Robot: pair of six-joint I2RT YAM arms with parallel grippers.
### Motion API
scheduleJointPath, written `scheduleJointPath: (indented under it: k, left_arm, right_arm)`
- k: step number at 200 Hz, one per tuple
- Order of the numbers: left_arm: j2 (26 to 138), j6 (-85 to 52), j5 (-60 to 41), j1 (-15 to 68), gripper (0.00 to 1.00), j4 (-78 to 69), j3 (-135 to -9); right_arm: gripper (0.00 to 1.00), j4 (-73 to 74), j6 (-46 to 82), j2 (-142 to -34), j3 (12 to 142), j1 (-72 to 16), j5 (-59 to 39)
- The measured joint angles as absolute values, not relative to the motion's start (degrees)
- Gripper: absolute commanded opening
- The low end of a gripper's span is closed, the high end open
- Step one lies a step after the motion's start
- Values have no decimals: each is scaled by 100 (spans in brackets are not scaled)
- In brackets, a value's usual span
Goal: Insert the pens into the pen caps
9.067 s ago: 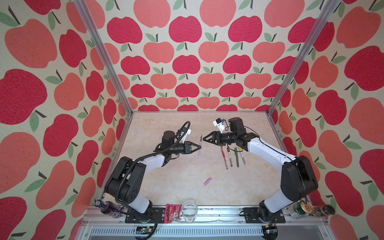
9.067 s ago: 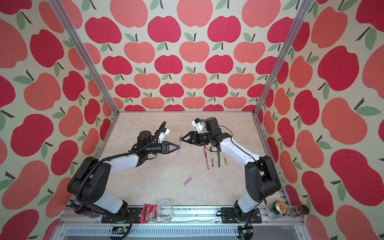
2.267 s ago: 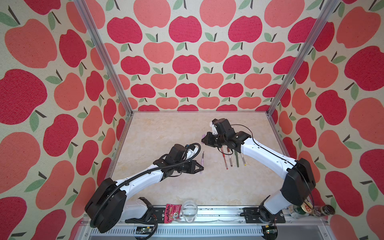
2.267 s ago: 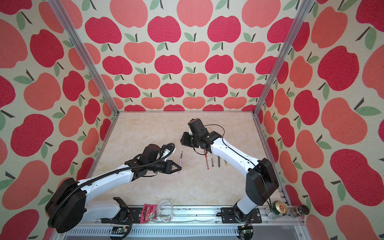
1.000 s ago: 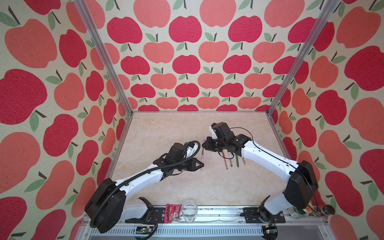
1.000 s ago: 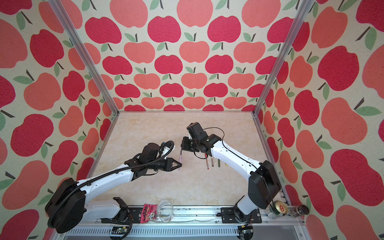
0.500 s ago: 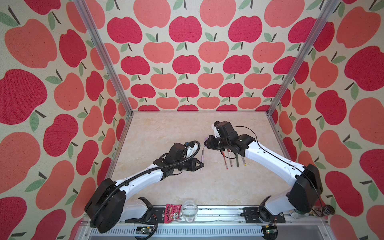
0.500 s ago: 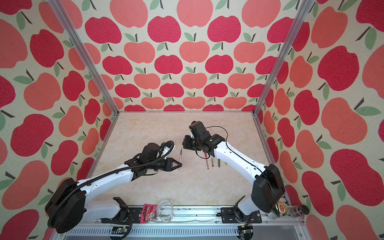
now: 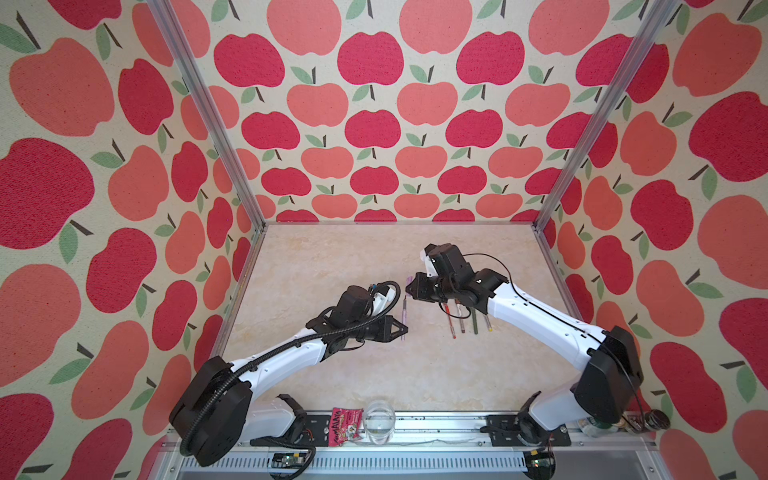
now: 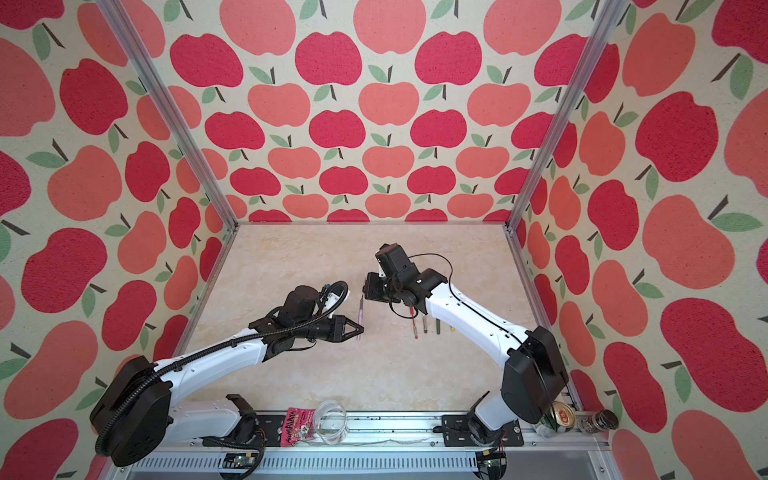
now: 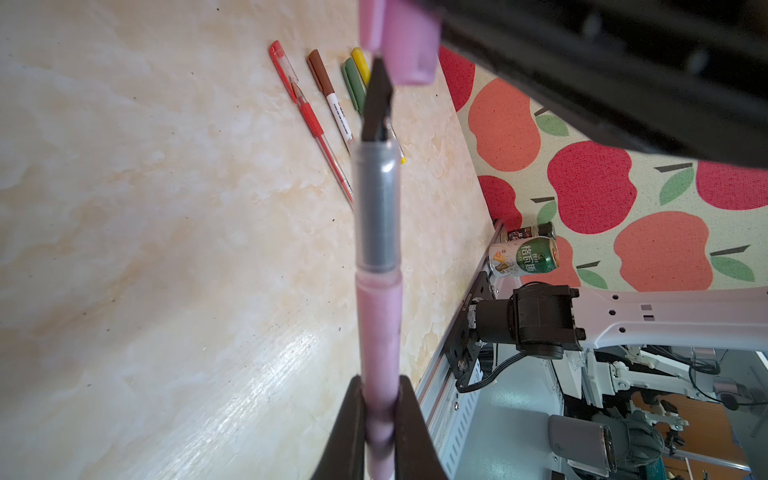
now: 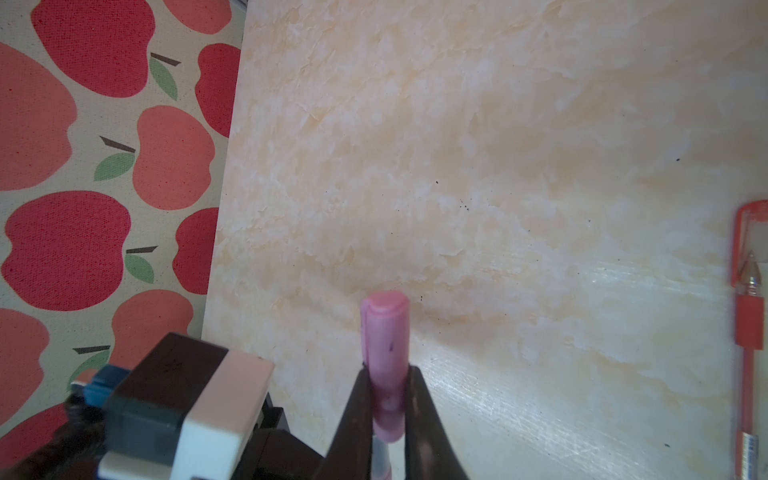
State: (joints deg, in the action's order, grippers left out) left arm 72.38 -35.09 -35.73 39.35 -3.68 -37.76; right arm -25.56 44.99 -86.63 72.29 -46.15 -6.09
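Observation:
My left gripper (image 9: 405, 330) (image 11: 380, 415) is shut on the lower barrel of the lilac-pink pen (image 9: 404, 313) (image 11: 378, 316), held above the table with its grey tip section pointing at the right gripper. My right gripper (image 9: 409, 289) (image 12: 388, 399) is shut on the pink pen cap (image 12: 386, 332) (image 11: 409, 45). The pen's tip end meets the cap's open end; its black nib is still outside the cap. In both top views the two grippers face each other at mid-table (image 10: 361, 329) (image 10: 365, 291).
Several capped pens lie in a row on the table under the right arm: red (image 9: 449, 320) (image 11: 307, 116), brown-capped white (image 9: 460, 318), green (image 9: 474, 322), yellow-capped (image 9: 487, 322). A glass (image 9: 378, 419), a snack packet (image 9: 345, 419) and a can (image 10: 559, 417) stand along the front rail.
Nine seconds ago the pink cap lay on the table; now the right gripper holds it. Since two seconds ago pen and cap have closed together. In the last second both grippers barely moved.

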Motion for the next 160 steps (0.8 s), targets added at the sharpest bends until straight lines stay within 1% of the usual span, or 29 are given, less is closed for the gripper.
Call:
scheduleJointPath:
  k: [160]
  left_arm:
    - [7150,-3509,-3575,3935,0,-377,-3734]
  right_arm:
    - [9,-2552,4497,-8735,7317,-4595,-502]
